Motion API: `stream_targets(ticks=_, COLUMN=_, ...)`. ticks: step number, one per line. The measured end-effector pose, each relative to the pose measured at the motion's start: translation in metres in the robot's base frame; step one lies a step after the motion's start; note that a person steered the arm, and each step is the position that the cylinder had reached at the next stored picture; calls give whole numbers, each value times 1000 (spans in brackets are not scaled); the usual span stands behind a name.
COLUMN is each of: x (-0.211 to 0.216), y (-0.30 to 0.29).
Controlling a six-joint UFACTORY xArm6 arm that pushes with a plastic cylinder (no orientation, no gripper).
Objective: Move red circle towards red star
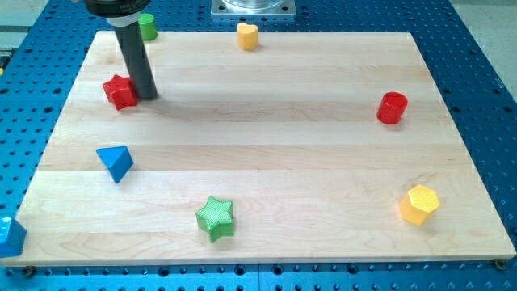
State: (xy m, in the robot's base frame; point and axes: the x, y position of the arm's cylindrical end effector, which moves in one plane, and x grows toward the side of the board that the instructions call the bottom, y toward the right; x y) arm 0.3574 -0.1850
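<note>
The red circle [392, 107], a short cylinder, stands near the board's right edge in the upper half of the view. The red star [119, 91] lies at the upper left of the wooden board [266, 153]. My tip [146, 96] rests on the board just to the right of the red star, touching or almost touching it. The tip is far to the left of the red circle, across most of the board's width.
A green cylinder [147, 26] sits at the top left edge behind the rod. A yellow heart [247, 35] is at top centre. A blue triangle [115, 162], green star [216, 218], yellow hexagon [420, 204] and a blue block [10, 236] at the bottom left corner are also present.
</note>
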Motion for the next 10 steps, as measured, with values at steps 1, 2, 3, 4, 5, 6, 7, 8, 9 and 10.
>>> stream_targets(ticks=1, x=46, y=-21)
stream_targets(ticks=2, x=63, y=42)
stream_targets(ticks=3, x=42, y=165)
stream_targets(ticks=4, x=-43, y=221)
stream_targets(ticks=5, x=-61, y=330)
stream_targets(ticks=6, x=-44, y=348)
stream_targets(ticks=7, x=-45, y=464)
stream_targets(ticks=8, x=-12, y=528)
stream_targets(ticks=9, x=54, y=516)
stream_targets(ticks=10, x=70, y=447)
